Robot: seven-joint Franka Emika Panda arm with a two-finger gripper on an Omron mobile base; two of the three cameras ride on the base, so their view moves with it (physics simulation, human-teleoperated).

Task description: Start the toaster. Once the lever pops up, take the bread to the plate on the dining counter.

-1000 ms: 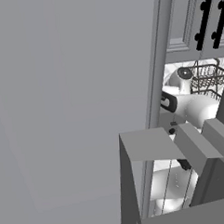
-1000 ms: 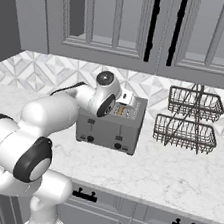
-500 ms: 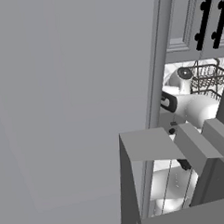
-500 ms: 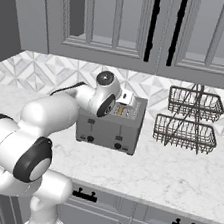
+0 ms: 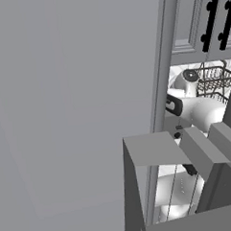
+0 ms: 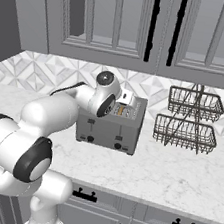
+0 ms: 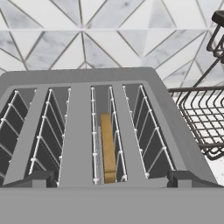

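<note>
A grey four-slot toaster (image 6: 112, 129) stands on the marble worktop by the tiled wall. In the hand view I look down into the toaster (image 7: 82, 131). The tan bread (image 7: 107, 146) stands sunk in the third slot from the left. My gripper (image 7: 111, 179) hovers just above the toaster's near edge, open wide, with one fingertip at each lower corner and nothing between them. From the right base view the gripper (image 6: 127, 104) hangs over the toaster's top. The plate and the dining counter are out of view.
A two-tier black wire basket (image 6: 188, 120) stands right of the toaster, close to its side (image 7: 197, 118). Grey upper cabinets with black handles (image 6: 154, 26) hang overhead. A grey panel (image 5: 73, 105) blocks most of the left base view. The worktop (image 6: 175, 178) runs to the front right.
</note>
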